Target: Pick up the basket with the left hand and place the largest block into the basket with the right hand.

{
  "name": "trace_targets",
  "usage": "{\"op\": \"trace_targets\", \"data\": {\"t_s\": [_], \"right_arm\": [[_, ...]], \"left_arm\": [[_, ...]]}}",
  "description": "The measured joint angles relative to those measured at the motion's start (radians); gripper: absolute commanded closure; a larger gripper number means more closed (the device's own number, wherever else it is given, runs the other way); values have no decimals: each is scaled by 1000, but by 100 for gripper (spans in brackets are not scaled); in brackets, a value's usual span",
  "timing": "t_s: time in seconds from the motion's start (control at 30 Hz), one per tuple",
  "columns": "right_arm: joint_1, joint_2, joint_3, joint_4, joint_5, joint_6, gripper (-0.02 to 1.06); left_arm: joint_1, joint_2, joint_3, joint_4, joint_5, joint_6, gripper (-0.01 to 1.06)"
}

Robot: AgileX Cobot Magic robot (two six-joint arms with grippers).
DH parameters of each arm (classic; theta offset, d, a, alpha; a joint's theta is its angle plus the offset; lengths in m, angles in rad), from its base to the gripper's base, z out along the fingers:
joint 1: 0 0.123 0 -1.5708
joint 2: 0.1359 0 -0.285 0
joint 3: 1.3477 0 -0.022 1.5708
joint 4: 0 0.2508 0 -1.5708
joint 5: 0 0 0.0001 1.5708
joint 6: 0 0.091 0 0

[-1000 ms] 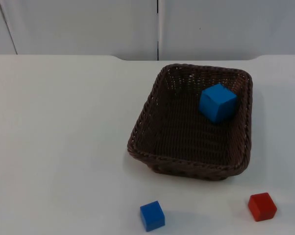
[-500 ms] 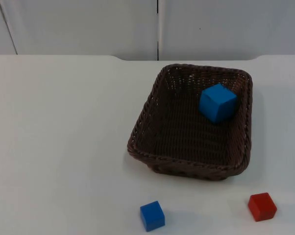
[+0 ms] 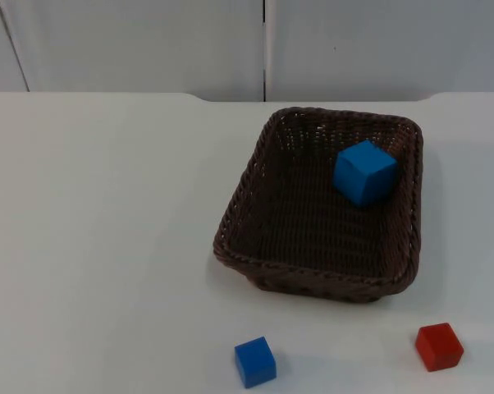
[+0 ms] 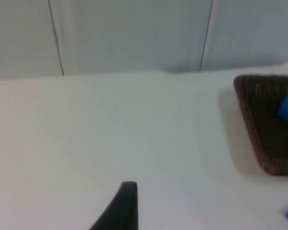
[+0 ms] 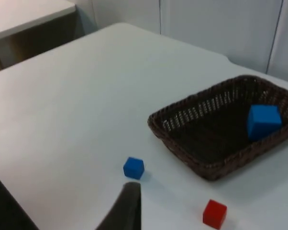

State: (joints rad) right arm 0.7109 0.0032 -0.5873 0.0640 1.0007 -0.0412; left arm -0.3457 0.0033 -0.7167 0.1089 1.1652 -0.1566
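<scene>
A dark brown wicker basket (image 3: 321,275) stands on the white table, right of centre. The largest block, a blue cube (image 3: 364,172), lies inside it by the far right corner. A small blue block (image 3: 255,361) and a small red block (image 3: 439,346) lie on the table in front of the basket. My left gripper (image 4: 126,201) hangs over bare table well to the left of the basket (image 4: 259,115). My right gripper (image 5: 129,206) is held high and apart from the basket (image 5: 182,129), on the side of the small blue block (image 5: 133,168) and red block (image 5: 214,213).
The grey partition wall (image 3: 263,45) closes off the table's far edge behind the basket. A second table top (image 5: 24,14) stands beyond this table in the right wrist view. Open table surface lies left of the basket.
</scene>
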Motion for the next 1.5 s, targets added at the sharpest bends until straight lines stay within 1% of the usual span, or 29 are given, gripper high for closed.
{"op": "trace_targets", "data": {"t_s": [0.1,0.17,0.27,0.43,0.87,0.97,1.1,1.2,1.3,1.5], "right_arm": [[0,0,0,-6,30,4,14],[0,0,0,-8,41,4,14],[0,0,0,-23,73,4,14],[0,0,0,-34,83,4,14],[0,0,0,-64,83,8,14],[0,0,0,-64,83,8,14],[0,0,0,-64,83,8,14],[0,0,4,-64,83,8,14],[0,0,39,-64,66,8,14],[0,0,60,-64,71,8,14]], "left_arm": [[0,0,83,0,-4,0,0],[0,0,107,0,-9,0,0],[0,0,169,0,-37,0,0],[0,0,207,1,-71,0,0],[0,0,209,-4,-73,3,0],[0,0,209,-23,-73,23,0],[0,0,215,-73,-77,83,0],[0,0,215,-88,-77,96,0],[0,0,215,-109,-79,100,0],[0,0,215,-109,-79,112,0]]}}
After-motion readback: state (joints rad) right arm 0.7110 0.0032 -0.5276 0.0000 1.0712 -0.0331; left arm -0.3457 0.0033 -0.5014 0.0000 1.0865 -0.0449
